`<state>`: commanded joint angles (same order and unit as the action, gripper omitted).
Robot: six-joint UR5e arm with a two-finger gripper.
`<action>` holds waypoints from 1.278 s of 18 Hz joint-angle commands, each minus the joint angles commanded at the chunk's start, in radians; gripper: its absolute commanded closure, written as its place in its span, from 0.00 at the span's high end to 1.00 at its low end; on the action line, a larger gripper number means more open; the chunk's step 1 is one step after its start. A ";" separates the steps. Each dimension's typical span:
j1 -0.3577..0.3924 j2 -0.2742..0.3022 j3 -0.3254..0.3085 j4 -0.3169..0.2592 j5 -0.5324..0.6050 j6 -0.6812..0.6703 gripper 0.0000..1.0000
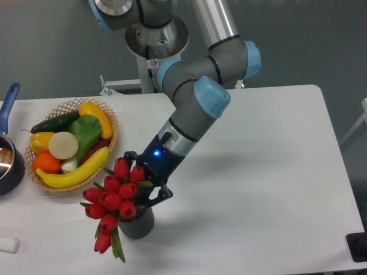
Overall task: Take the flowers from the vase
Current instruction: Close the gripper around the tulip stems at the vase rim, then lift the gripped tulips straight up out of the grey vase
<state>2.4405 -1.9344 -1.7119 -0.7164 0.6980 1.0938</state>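
While gripper (144,182) clasps flowers (113,197), vase (137,224) stands.

flowers (113,201): smooth, slightly glossy red buds, plastic-looking — the green leaves are matt
vase (137,224): dark grey, matt
gripper (145,182): black, matt, plastic or coated metal — cannot tell which
arm (198,103): grey tubes with a soft satin sheen, light-blue joint caps in smooth plastic, upper tube brushed silver metal
basket (110,117): woven wicker, rough and matt, pale tan
fruit and vegetables (70,146): smooth, shiny skins, plastic-looking
table (269,172): white, smooth, matt top
pot (8,160): dark with a faint shine, far left, with a smooth blue handle
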 joint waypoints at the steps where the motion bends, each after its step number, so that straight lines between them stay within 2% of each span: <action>1: 0.000 0.002 0.002 0.000 -0.002 -0.003 0.47; 6: 0.000 0.066 0.002 0.000 -0.026 -0.098 0.47; 10: 0.000 0.090 0.008 0.000 -0.026 -0.115 0.47; 16: 0.000 0.106 0.044 0.000 -0.025 -0.140 0.47; 23: 0.002 0.115 0.115 0.000 -0.026 -0.250 0.47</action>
<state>2.4421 -1.8193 -1.5970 -0.7164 0.6719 0.8439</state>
